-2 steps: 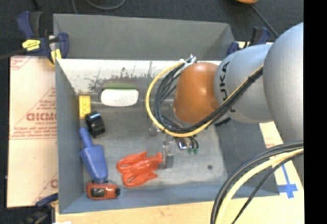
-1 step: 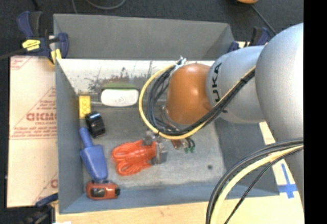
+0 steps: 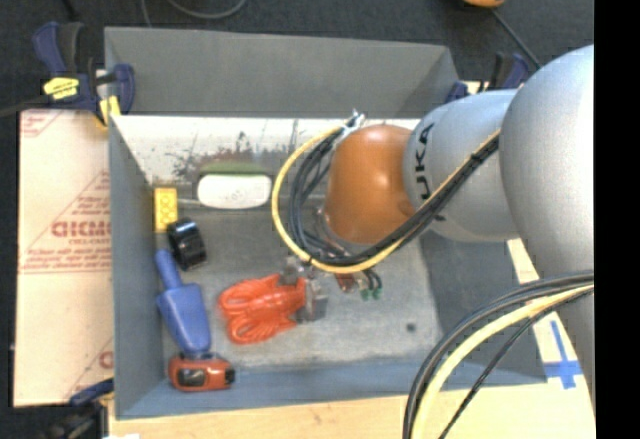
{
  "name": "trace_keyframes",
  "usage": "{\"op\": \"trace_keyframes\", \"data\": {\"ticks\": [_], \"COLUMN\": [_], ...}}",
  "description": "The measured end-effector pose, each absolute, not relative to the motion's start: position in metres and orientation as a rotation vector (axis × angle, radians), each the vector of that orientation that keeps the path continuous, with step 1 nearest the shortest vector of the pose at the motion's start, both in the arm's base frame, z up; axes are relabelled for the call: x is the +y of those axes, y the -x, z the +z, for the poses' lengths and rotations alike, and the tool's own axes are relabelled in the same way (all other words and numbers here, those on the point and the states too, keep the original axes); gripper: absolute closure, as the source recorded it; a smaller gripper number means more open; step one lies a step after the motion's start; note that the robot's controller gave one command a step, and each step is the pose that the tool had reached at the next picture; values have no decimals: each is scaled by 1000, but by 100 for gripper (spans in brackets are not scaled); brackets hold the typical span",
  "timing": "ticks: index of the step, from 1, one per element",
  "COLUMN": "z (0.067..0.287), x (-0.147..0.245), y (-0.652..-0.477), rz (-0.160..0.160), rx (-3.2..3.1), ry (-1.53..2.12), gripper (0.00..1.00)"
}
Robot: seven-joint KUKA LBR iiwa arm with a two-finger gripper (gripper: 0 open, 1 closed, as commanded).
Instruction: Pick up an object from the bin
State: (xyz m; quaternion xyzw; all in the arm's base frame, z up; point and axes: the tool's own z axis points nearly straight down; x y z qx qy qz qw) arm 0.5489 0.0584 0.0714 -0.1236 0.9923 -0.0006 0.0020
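The only writing that reads is on the arm (image 3: 470, 177): the letters "UKA" in dark print, running up its grey shell where it meets the orange cover (image 3: 365, 189), with whatever comes before them cut off by a yellow-and-black cable (image 3: 290, 212) looping round the cover. The cover and cables hide much of the middle of the bin (image 3: 280, 77) and the top of the gripper (image 3: 308, 299), which sits low over the floor, nearer the near edge than the far wall. It is at the right end of a red thing (image 3: 255, 312) — an orange-red cord coiled into a bundle, lying flat and stretching toward the left wall. The grey gripper parts overlap that end, but whether it is clenched on the red thing or released cannot be told. A green bit (image 3: 372, 293) just right of the gripper is too small to make out. Against the far wall lies a white bar (image 3: 235, 190) with faint marks that cannot be read; a yellow block (image 3: 165, 209) stands at its left by the left wall, and a black thing (image 3: 187, 244) is just below that. A blue scoop (image 3: 180, 307) lies along the left wall, and a tape measure (image 3: 200, 374) — orange and black, its label unreadable — sits in the near left corner.
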Motion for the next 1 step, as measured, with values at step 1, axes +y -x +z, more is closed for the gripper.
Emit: {"op": "trace_keyframes", "data": {"ticks": [1], "z": [252], "x": [74], "y": [-542], "rz": [-2], "rx": [3112], "ry": [331], "gripper": [100]}}
